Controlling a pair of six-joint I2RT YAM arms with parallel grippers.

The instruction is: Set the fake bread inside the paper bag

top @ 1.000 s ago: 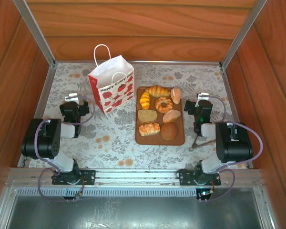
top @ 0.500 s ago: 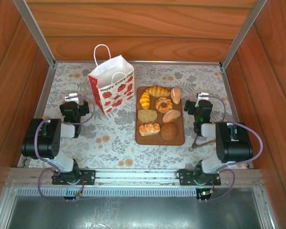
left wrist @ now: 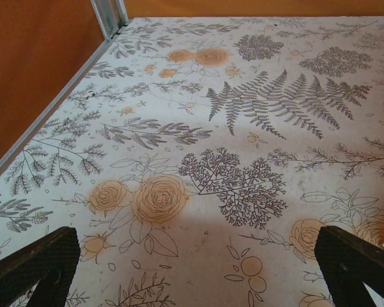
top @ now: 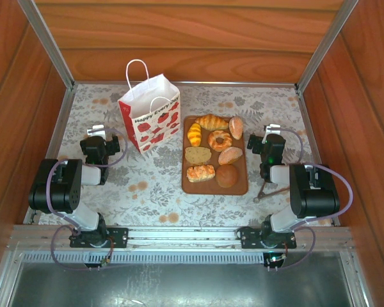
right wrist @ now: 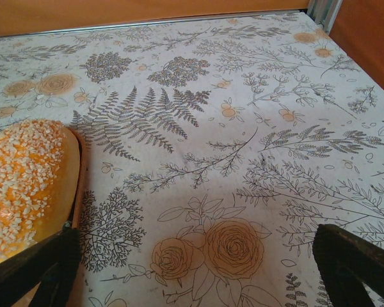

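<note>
The fake bread (top: 212, 150) is laid out on a flat brown tray (top: 240, 187) at the middle of the table (top: 153, 185). There are eight pieces: croissants and a ring doughnut at the far end, with a slice, rolls and a dark bun nearer. None of it has been placed in the paper bag (top: 150, 118). The bag is stood upright just left of the tray's far end, mouth upward and cord handles raised, presumably so that pieces can be dropped in from above.

The left gripper (left wrist: 195, 265) is held low over bare floral cloth, near and to the left of the bag, its fingers spread wide with nothing between them. The right gripper (right wrist: 195, 265) is likewise spread wide and empty, just right of the tray. A sugar-sprinkled roll (right wrist: 25, 182) at the tray's far right corner is seen beside its left finger, not between the fingers.

The task is judged not yet begun. The right arm is judged better placed for a first pick, the roll being nearest, though a reach across the tray to the bag would then be needed. The bag, light and unsupported, may be tipped if its rim is knocked.
</note>
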